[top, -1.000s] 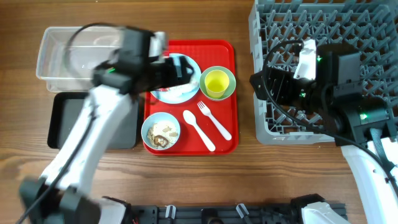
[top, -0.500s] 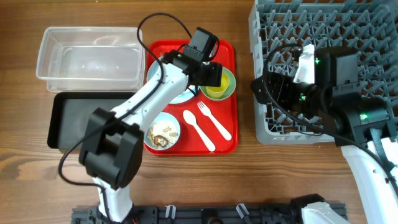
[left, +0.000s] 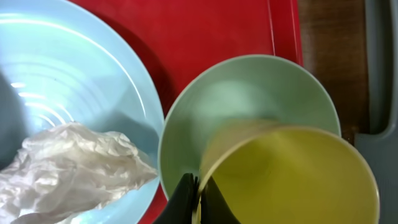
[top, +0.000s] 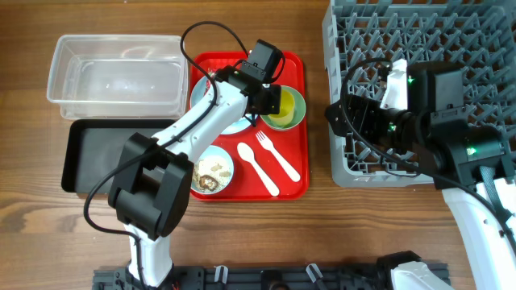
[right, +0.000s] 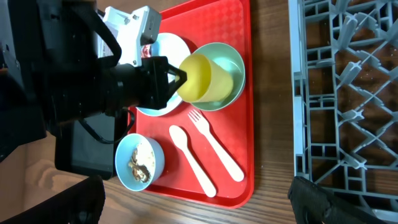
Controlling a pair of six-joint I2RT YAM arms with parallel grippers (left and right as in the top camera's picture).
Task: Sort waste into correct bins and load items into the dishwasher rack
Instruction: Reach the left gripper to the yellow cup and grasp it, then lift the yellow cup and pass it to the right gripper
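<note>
Wood table [top: 322, 229]. Left gripper [left: 195, 196], mostly cut off, pinches cup [left: 292, 180] rim over bowl [left: 249, 93]. Right gripper [right: 196, 190] spread wide, only tips showing.

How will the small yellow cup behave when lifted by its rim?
The small yellow cup looks thin-walled and empty, so probably light. Pinched at one rim point by the left gripper, it leans in the round pale green bowl and may swing.

Yellow cup [left: 292, 180]: tilted, rim pinched by the left pincer [left: 196, 202], overlapping the pale green bowl [left: 249, 87] just ahead of the fingertips. Beside the pincer, a pale blue plate [left: 81, 74] bears crumpled white paper [left: 68, 168]. Behind it, towards the arm's base, lie a white fork [top: 276, 155], a spoon [top: 258, 169] and a scrap-filled bowl [top: 209, 170].
</note>
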